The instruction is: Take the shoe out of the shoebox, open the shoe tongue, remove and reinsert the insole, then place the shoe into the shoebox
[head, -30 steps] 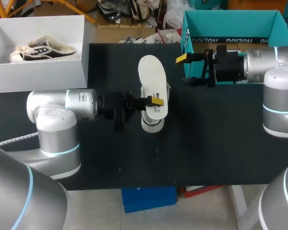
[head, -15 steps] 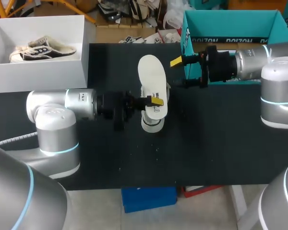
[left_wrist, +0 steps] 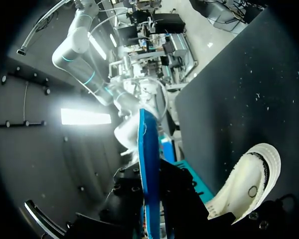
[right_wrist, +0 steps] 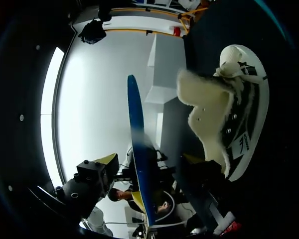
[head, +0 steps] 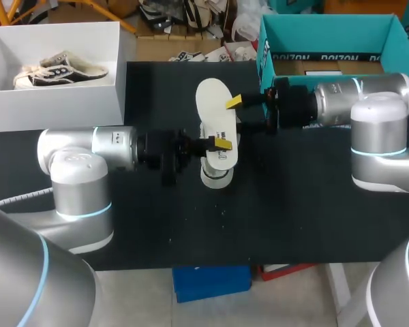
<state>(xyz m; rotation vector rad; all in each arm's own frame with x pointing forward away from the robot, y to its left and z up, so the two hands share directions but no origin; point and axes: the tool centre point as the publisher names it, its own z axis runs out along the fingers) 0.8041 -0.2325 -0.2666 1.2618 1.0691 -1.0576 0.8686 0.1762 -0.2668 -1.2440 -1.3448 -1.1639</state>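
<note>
Head view showed my left pincer (head: 217,144) clamped on the white insole (head: 215,102), just above the shoe (head: 216,176) lying on the counter (head: 293,204). My right pincer (head: 240,114) stood wide apart around the insole's edge; I couldn't tell whether it touched.
</note>
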